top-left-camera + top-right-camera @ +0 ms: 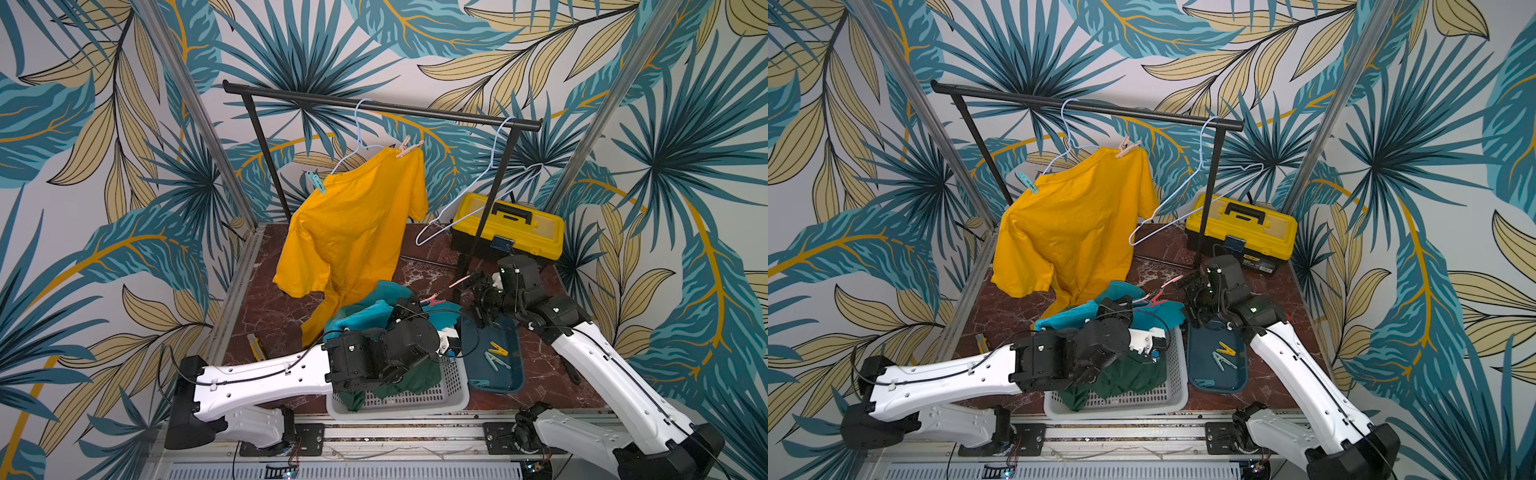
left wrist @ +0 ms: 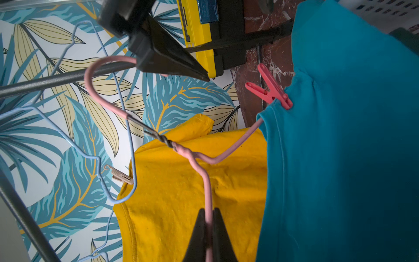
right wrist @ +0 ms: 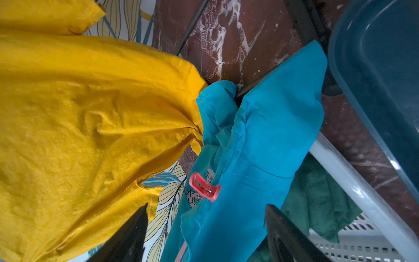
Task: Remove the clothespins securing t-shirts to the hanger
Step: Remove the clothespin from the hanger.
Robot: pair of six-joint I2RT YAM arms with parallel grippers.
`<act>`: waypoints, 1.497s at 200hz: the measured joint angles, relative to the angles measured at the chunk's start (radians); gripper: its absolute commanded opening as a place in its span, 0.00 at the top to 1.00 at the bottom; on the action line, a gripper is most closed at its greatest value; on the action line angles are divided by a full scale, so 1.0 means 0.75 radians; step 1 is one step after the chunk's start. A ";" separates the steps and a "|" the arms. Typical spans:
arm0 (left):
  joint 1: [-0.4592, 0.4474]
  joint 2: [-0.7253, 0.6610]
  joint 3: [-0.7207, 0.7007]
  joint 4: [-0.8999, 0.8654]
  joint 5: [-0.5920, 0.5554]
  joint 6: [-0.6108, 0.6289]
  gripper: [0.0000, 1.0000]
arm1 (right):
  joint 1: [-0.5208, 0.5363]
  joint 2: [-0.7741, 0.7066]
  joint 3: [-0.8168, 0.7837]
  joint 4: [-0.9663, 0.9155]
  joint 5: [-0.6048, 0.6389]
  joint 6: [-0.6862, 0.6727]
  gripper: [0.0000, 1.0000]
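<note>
Just below and right of centre in a top view, the red clothespin [image 1: 432,300] bites the turquoise shirt [image 3: 272,127] — straight ahead of our right gripper [image 3: 206,205], fingers spread, the pin slanting across their gap. Our left gripper [image 2: 209,209] pinches the pink hanger [image 2: 205,181] — only 1 arm is free.

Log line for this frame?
left hand: shut on pink hanger | right hand: open, facing red clothespin on turquoise t-shirt | yellow t-shirt: pinned on rack
</note>
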 measured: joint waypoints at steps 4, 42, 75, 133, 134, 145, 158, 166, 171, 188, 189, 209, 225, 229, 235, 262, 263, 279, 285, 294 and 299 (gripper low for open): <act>-0.001 0.001 0.000 0.003 -0.002 0.006 1.00 | 0.000 0.010 -0.001 0.001 -0.007 0.008 0.22; -0.009 0.018 0.000 0.017 -0.007 0.041 1.00 | 0.000 0.085 0.008 0.004 -0.031 0.036 0.25; -0.016 0.027 0.000 0.021 -0.023 0.046 1.00 | 0.000 0.161 0.064 -0.002 -0.051 0.048 0.29; -0.016 0.027 0.000 0.032 -0.028 0.046 1.00 | 0.000 0.217 0.079 0.000 -0.073 0.065 0.42; -0.016 0.027 0.000 0.032 -0.028 0.046 1.00 | 0.000 0.217 0.079 0.001 -0.074 0.066 0.42; -0.016 0.027 0.000 0.037 -0.028 0.045 1.00 | 0.000 0.224 0.079 0.008 -0.086 0.076 0.45; -0.016 0.027 0.000 0.040 -0.028 0.045 1.00 | 0.001 0.232 0.080 0.020 -0.096 0.082 0.47; -0.016 0.027 0.000 0.041 -0.028 0.045 1.00 | 0.001 0.234 0.080 0.027 -0.100 0.086 0.48; -0.016 0.027 0.000 0.042 -0.028 0.045 1.00 | 0.001 0.234 0.080 0.031 -0.100 0.089 0.48; -0.016 0.027 0.000 0.048 -0.031 0.045 1.00 | 0.001 0.234 0.080 0.048 -0.103 0.095 0.51; -0.016 0.027 0.000 0.048 -0.031 0.045 1.00 | 0.001 0.234 0.080 0.049 -0.103 0.097 0.51; -0.016 0.027 0.000 0.053 -0.035 0.045 1.00 | 0.001 0.234 0.080 0.065 -0.108 0.103 0.53; -0.016 0.027 0.000 0.056 -0.038 0.044 1.00 | 0.002 0.234 0.079 0.077 -0.112 0.112 0.53; -0.016 0.027 0.000 0.056 -0.038 0.044 1.00 | 0.002 0.234 0.078 0.083 -0.114 0.116 0.53; -0.016 0.027 0.000 0.057 -0.039 0.043 1.00 | 0.004 0.234 0.077 0.091 -0.116 0.117 0.53; -0.016 0.027 0.000 0.058 -0.042 0.041 1.00 | 0.012 0.234 0.069 0.100 -0.129 0.122 0.54; -0.016 0.027 0.000 0.058 -0.042 0.041 1.00 | 0.012 0.234 0.069 0.100 -0.129 0.122 0.55; -0.016 0.028 0.000 0.058 -0.042 0.041 1.00 | 0.016 0.234 0.067 0.104 -0.133 0.122 0.57; -0.016 0.028 0.000 0.059 -0.042 0.041 1.00 | 0.016 0.237 0.067 0.108 -0.135 0.122 0.57; -0.016 0.030 0.000 0.061 -0.042 0.041 1.00 | 0.017 0.240 0.067 0.112 -0.137 0.122 0.60; -0.016 0.031 0.000 0.061 -0.043 0.041 1.00 | 0.017 0.243 0.067 0.116 -0.139 0.123 0.61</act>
